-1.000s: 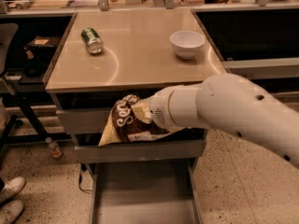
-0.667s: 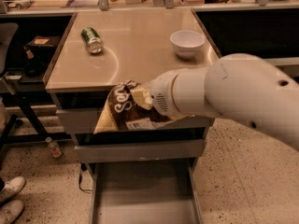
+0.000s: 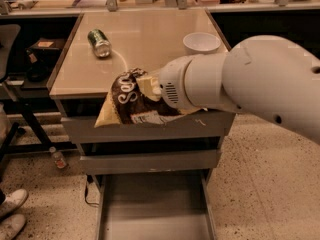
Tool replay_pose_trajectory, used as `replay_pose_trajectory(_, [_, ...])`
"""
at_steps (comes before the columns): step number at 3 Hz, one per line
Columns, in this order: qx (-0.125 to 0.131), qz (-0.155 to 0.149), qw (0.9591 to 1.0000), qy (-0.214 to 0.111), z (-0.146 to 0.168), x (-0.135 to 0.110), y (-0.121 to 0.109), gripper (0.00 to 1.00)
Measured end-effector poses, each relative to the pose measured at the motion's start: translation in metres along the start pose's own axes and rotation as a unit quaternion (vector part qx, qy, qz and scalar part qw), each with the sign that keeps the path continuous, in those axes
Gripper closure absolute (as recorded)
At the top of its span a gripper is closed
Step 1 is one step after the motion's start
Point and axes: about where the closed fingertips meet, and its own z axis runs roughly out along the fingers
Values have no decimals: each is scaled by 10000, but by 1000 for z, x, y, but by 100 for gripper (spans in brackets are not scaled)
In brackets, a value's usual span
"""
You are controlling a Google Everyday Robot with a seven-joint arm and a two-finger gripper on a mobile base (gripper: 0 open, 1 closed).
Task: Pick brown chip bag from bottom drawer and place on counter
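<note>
Compared with a second ago, the brown chip bag (image 3: 131,104) is seen raised higher, now overlapping the front edge of the counter (image 3: 150,39) above the open bottom drawer (image 3: 155,219), and is clamped at its top by the closed gripper (image 3: 146,85).

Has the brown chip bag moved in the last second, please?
Yes: the brown chip bag, held in the gripper, rose from below the counter edge to overlap it.
</note>
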Motion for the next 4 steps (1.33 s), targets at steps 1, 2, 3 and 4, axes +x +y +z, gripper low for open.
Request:
replay_pose_trajectory(1, [30, 4, 10000, -17, 11, -9, -3, 100])
replay_pose_trajectory(2, [108, 29, 9998, -146, 33, -39, -19, 100])
replay_pose_trajectory(3, [99, 14, 9998, -155, 65, -66, -31, 100])
replay_pose_trajectory(4, [105, -18, 9999, -119, 96, -87, -44, 100])
